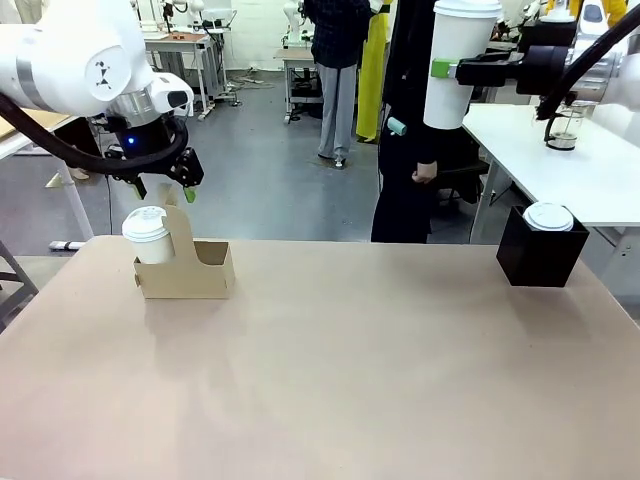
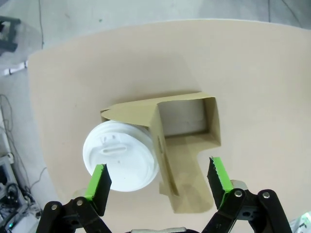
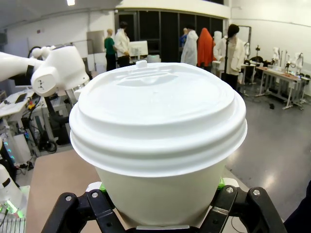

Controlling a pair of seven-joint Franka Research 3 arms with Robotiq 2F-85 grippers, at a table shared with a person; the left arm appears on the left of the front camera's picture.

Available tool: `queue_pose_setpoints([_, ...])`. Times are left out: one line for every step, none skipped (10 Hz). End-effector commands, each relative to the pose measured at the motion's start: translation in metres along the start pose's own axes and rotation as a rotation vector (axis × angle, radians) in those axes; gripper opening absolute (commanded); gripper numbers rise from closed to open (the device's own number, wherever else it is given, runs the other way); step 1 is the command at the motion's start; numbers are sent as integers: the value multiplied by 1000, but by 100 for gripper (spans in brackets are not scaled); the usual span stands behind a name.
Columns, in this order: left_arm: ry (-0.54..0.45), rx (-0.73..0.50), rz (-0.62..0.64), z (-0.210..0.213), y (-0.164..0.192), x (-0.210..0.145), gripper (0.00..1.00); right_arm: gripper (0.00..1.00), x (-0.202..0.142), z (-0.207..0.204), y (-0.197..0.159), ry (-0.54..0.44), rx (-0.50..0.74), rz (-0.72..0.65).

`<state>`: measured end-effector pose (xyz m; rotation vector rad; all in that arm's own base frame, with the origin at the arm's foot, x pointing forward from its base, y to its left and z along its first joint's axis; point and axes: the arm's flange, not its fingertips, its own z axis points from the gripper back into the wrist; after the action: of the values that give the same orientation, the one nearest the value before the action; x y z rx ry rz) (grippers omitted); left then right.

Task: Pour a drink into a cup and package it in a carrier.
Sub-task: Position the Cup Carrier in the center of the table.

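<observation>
- Above the carrier (image 2: 211, 126), the left tool (image 2: 158, 167) hangs spread, empty, straddling the upright handle.
- Right tool (image 1: 448, 70) clamps a second cup (image 1: 450, 100) aloft; packaging step, needing a lowering into the free slot (image 2: 184, 116).

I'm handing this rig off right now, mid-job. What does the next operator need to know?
Left gripper: jaws open, holding nothing, above the carrier.
Right gripper: shut on the lidded second cup, held high on the right.
Carrier: on the left part of the table; the lidded first cup sits in one slot, and the slot beside it is empty.
Done: one cup packed.
Left: seat the second cup in the empty slot.
</observation>
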<state>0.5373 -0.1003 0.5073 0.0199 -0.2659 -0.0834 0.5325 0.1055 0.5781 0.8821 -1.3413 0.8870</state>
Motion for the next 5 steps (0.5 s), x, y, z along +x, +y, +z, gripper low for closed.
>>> queue_pose_setpoints([-8, 40, 41, 0, 2, 3, 41, 81, 4, 0, 2, -6, 1, 18])
queue_pose_setpoints([-6, 33, 31, 0, -2, 3, 41, 81, 4, 0, 2, -6, 1, 18])
queue_pose_setpoints([-13, 31, 32, 1, -2, 3, 0, 81, 4, 0, 2, -6, 1, 18])
queue_pose_setpoints([-14, 25, 32, 0, -1, 5, 36, 81, 4, 0, 2, -6, 1, 18])
queue_pose_setpoints([-14, 27, 36, -1, -1, 5, 0, 81, 4, 0, 2, -6, 1, 18])
